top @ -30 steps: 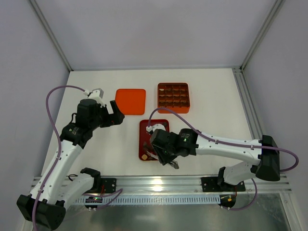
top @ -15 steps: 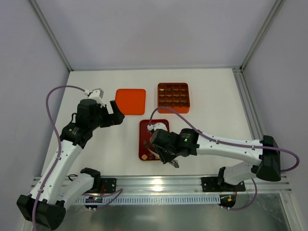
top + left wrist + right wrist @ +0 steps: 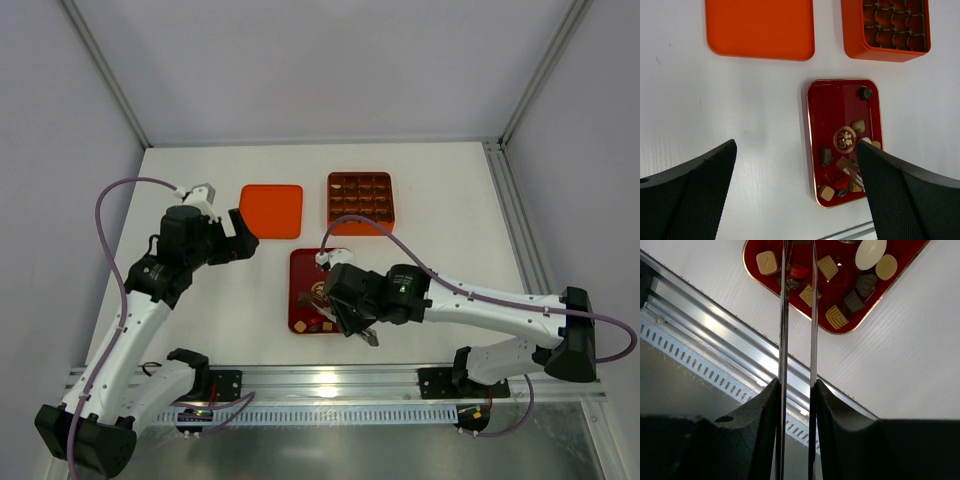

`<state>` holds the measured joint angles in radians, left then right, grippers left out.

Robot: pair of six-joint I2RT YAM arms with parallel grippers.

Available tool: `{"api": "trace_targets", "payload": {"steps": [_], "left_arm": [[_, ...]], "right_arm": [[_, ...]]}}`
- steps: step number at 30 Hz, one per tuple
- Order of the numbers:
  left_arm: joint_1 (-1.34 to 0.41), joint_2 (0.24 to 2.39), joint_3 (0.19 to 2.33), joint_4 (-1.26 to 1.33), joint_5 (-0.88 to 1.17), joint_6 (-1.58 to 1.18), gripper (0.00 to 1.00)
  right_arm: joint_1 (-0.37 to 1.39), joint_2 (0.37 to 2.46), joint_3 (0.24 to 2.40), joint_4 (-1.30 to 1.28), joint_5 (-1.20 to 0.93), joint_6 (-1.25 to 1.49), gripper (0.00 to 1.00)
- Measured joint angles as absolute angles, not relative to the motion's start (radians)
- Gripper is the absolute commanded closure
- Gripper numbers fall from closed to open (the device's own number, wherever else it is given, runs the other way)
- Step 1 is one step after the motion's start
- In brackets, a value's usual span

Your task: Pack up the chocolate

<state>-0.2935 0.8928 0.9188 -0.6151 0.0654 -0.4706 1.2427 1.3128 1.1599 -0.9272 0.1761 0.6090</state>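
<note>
Several small chocolates lie on the dark red tray [image 3: 300,262], among them a tan square [image 3: 766,262], a cream oval [image 3: 871,252] and a dark brown piece [image 3: 826,154]. My right gripper [image 3: 796,390] is shut on metal tongs [image 3: 813,315] and sits over the tray's near end [image 3: 358,325]. The tong tips run out of the top of the right wrist view. In the left wrist view a brown piece [image 3: 843,162] sits at the tong tips; I cannot tell whether it is gripped. My left gripper [image 3: 796,145] is open and empty, high to the left of the tray [image 3: 243,240].
The orange box with grid compartments [image 3: 360,229] stands behind the tray, with chocolates in some cells [image 3: 892,22]. Its flat orange lid [image 3: 272,210] lies to its left. The aluminium rail [image 3: 735,340] runs along the table's near edge, just past the tray.
My right wrist and forearm have shifted to the right over the tray, carrying the tongs. The left arm has not moved.
</note>
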Motion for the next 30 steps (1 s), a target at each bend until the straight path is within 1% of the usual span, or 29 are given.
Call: {"api": "trace_targets", "payload": {"steps": [6, 8, 13, 19, 25, 30], "left_arm": [[-0.294, 0.893, 0.919, -0.615, 0.066, -0.471, 0.00], [-0.294, 0.893, 0.919, -0.615, 0.068, -0.471, 0.00], [-0.294, 0.893, 0.919, -0.615, 0.073, -0.471, 0.00], [-0.294, 0.893, 0.919, -0.616, 0.084, -0.471, 0.00], [-0.294, 0.894, 0.919, -0.615, 0.099, -0.471, 0.00], [-0.294, 0.894, 0.919, -0.616, 0.100, -0.471, 0.00]], "right_arm": [[1.179, 1.295, 1.164, -0.935, 0.168, 0.596, 0.66], [1.128, 1.295, 1.169, -0.936, 0.157, 0.579, 0.66], [0.955, 1.294, 1.205, -0.935, 0.135, 0.512, 0.66], [0.705, 1.316, 1.314, -0.918, 0.110, 0.411, 0.66], [0.484, 1.444, 1.461, -0.888, 0.073, 0.334, 0.66], [0.384, 1.594, 1.567, -0.865, 0.044, 0.301, 0.66]]}}
